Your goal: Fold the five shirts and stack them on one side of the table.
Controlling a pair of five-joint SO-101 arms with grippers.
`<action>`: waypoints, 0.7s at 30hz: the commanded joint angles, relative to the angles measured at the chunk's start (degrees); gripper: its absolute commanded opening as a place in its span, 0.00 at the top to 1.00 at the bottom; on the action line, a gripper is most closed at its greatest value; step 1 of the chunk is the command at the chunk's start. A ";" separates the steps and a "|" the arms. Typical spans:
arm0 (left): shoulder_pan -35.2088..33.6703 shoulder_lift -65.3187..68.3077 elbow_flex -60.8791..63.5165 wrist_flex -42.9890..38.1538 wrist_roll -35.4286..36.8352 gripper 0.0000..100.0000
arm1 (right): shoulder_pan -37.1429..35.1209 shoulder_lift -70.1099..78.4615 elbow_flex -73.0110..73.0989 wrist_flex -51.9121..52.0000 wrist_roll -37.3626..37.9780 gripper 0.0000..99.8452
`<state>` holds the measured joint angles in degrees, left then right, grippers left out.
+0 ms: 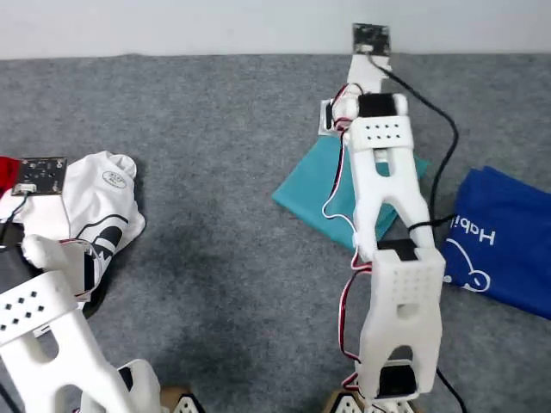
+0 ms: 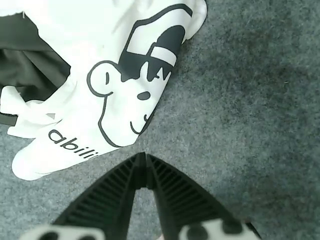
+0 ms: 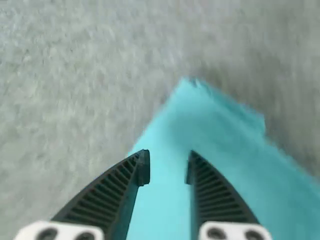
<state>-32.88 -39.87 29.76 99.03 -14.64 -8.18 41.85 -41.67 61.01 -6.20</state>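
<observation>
Right fingers (image 3: pixel 122 195) apart over teal shirt (image 3: pixel 220 135); left fingers (image 2: pixel 117 192) tip to tip, empty, beside white shirt (image 2: pixel 100 100)

Grey, carpet-like surface (image 1: pixel 224 215) here. At its left edge lies a crumpled white shirt (image 1: pixel 108 202) with a black cartoon print, a dark garment (image 2: pixel 30 65) touching it and a scrap of red cloth (image 1: pixel 7 172) at the very edge. Toward the far edge, a flat teal shirt (image 1: pixel 306 194). At the right edge, a blue shirt (image 1: pixel 504 249) with white print.
</observation>
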 commanded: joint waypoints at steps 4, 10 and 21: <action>0.26 -1.14 -0.22 -0.26 -0.26 1.00 | -0.66 9.45 -3.16 -15.78 9.93 0.94; 0.26 -1.14 -0.22 -0.26 -0.18 1.00 | -0.84 14.20 -3.25 -18.24 12.31 0.94; 0.26 -1.14 -0.22 -0.26 -0.18 1.00 | -0.31 6.37 -13.19 -1.19 12.04 0.94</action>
<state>-32.88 -39.87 29.76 99.03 -14.64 -8.62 54.51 -49.67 56.44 5.32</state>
